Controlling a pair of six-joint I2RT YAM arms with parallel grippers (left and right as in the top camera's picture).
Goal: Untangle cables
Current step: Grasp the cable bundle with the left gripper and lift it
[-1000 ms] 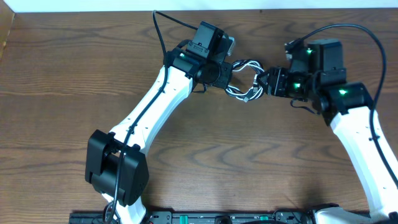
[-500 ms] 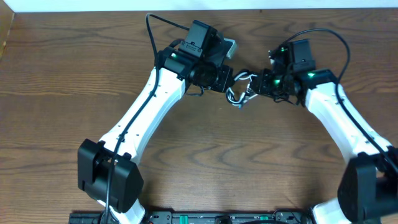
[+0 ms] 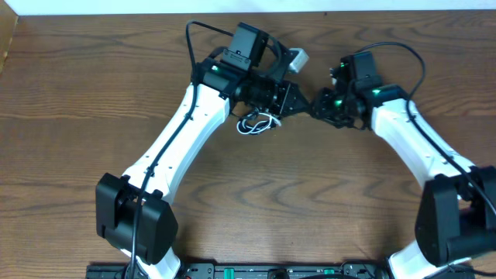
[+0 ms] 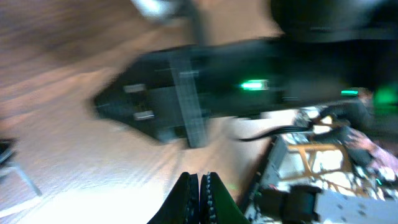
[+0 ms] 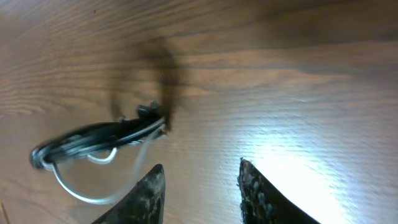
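The cables (image 3: 258, 122) form a small loose knot of thin, glossy cords, black strands wound with white-grey ones, resting as far as can be seen on the brown wood-grain table (image 3: 77, 93). From the right wrist they read as a flattened dark coil with one pale loop sagging out beneath it (image 5: 93, 140), blurred, with a dark shadow just above. Half a second ago this bundle hung between the two tools, gripped from both sides; now it sits free of both, and the left black tool has swung up and away from it and the right one has come down, the two looking nearly tip to tip from above. The left tool (image 3: 294, 102) lies just to the upper right of the bundle, and the wrist view shows its two narrow fingers (image 4: 186, 193) pressed almost together with only a hairline slit between them (image 4: 199, 177) and nothing caught there. The right tool (image 3: 318, 103) is farther to the bundle's right, beyond the left one; its rough-textured, mottled fingers (image 5: 149, 193) stand well spread (image 5: 201, 167) over bare wood, holding nothing, with the bundle off to one side of them, not touching.
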